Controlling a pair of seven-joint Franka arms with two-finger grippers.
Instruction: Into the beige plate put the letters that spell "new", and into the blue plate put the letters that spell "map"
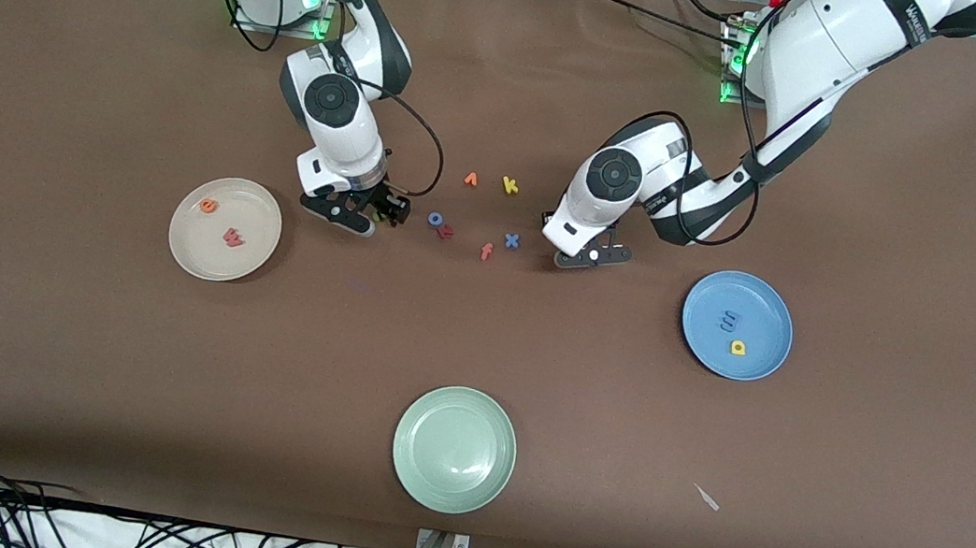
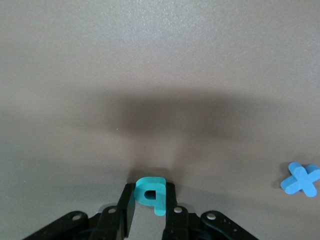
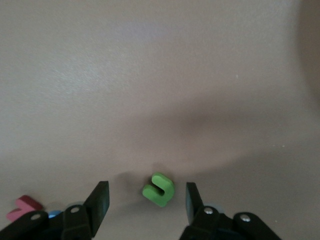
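Observation:
My left gripper [image 2: 150, 190] is shut on the teal "p" [image 2: 151, 196], low at the table beside the blue "x" [image 2: 301, 179]. In the front view that gripper [image 1: 583, 254] hides the "p". My right gripper [image 3: 146, 188] stands open around the green "n" [image 3: 158, 189], which lies on the table between the fingers without touching them. It [image 1: 361, 216] is between the beige plate [image 1: 258, 214] and the loose letters. That plate holds the orange "e" [image 1: 208, 205] and the red "w" [image 1: 234, 237]. The blue plate [image 1: 771, 309] holds the blue "m" [image 1: 729, 320] and the yellow "a" [image 1: 738, 347].
Loose letters lie between the grippers: an orange "v" [image 1: 470, 179], a yellow "k" [image 1: 510, 185], a blue "o" [image 1: 436, 219], a reddish letter [image 1: 446, 232], a pink "f" [image 1: 486, 252] and the blue "x" [image 1: 511, 240]. A pale green plate [image 1: 454, 449] sits near the front edge.

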